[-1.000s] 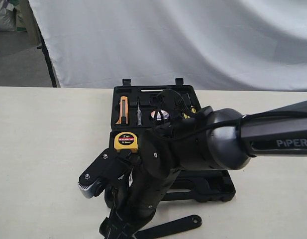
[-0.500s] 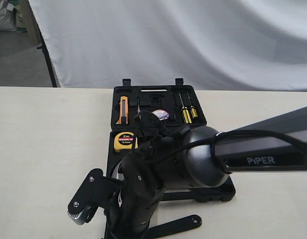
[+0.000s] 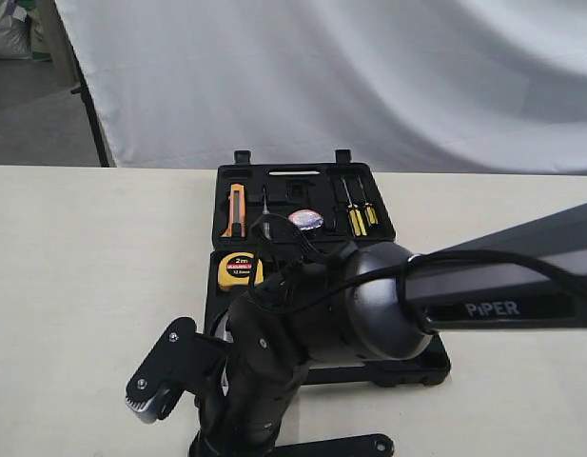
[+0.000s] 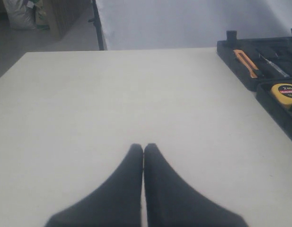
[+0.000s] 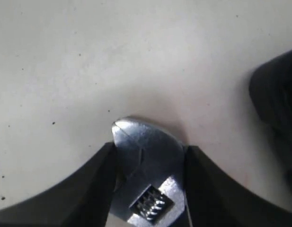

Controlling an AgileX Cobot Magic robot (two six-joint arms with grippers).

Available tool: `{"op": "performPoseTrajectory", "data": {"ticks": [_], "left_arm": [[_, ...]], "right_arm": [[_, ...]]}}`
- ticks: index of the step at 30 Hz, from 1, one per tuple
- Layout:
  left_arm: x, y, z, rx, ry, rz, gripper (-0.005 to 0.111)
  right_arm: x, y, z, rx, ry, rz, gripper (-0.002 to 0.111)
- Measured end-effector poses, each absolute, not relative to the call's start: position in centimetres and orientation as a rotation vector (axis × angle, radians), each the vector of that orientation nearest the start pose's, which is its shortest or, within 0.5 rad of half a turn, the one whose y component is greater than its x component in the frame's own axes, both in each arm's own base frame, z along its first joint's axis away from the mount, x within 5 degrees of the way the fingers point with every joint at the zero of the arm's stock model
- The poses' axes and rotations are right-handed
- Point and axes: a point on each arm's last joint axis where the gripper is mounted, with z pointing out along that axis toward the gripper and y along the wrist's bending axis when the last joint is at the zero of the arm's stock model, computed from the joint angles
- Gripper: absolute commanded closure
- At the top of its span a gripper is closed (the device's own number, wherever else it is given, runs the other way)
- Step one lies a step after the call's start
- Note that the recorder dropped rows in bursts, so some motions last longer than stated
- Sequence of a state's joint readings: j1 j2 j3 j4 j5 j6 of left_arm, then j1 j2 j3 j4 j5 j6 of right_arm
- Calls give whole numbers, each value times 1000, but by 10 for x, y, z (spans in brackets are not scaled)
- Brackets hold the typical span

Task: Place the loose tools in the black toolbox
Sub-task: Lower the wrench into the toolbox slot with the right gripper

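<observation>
Black arm, white "PiPER" lettering

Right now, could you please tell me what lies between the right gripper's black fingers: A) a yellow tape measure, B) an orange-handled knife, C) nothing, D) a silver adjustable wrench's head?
D: the head of the silver adjustable wrench sits between the fingers of the right gripper, touching both.

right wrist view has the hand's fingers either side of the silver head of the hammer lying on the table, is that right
One thing is off: the silver head belongs to the adjustable wrench, not a hammer; its ribbed adjuster screw shows in the right wrist view. The rest stands: the right hand has its fingers on either side of that head, which lies on the table.
</observation>
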State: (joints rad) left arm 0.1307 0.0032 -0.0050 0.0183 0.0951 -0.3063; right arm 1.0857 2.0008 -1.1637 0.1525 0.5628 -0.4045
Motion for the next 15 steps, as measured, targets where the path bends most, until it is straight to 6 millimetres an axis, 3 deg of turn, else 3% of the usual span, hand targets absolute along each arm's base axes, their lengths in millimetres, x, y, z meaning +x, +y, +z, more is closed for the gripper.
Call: {"op": "performPoseTrajectory", "data": {"ticks": [8,15], "left_arm": [[56,8,206,-329,1543,-122,106],[56,8,206,-329,1543,-122,106]], "right_arm": [[167,326,128,-1834,2318,220,109],[185,312,161,-1688,2343,249,109]]}}
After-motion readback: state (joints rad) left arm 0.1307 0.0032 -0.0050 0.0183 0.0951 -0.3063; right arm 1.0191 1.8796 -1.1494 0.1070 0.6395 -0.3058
